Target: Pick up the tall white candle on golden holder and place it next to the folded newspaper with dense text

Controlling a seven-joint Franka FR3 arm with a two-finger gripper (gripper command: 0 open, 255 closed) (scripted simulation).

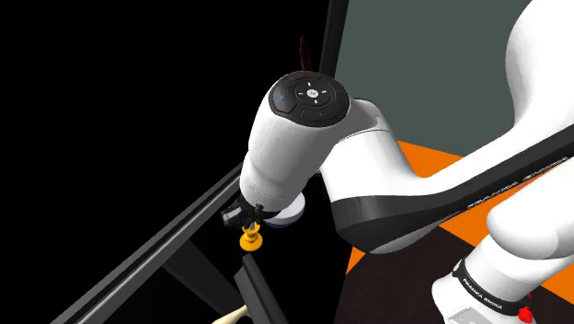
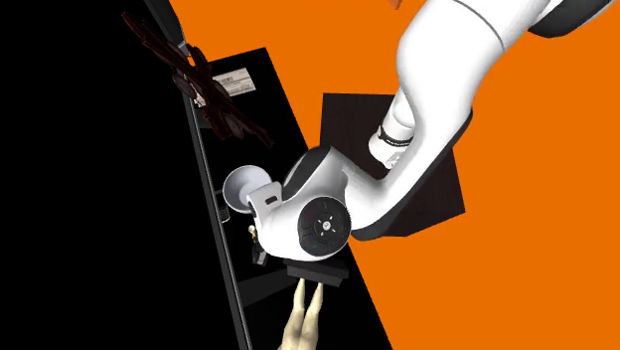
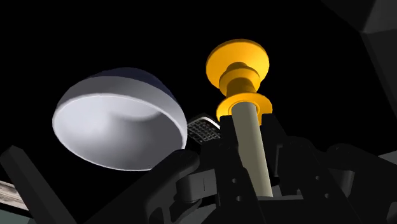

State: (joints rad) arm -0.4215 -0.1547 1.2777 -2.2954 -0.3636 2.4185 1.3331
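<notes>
Clasping the pale candle (image 3: pixel 253 159) along its length, the black gripper (image 3: pixel 248 137) is closed on its stem, gold holder (image 3: pixel 237 67) outermost, the newspaper (image 2: pixel 235 82) lying beyond the white bowl (image 3: pixel 114 121).

Both exterior cameras close on arm (image 1: pixel 304 156)

Arm (image 1: pixel 386 189) bent, tool (image 3: pixel 250 130) clasping candle (image 3: pixel 252 162)

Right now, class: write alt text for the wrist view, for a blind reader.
The gripper clasps a pale candle, its golden holder pointing away. A white bowl shows beside it, a phone with a keypad between them, against a black area.
</notes>
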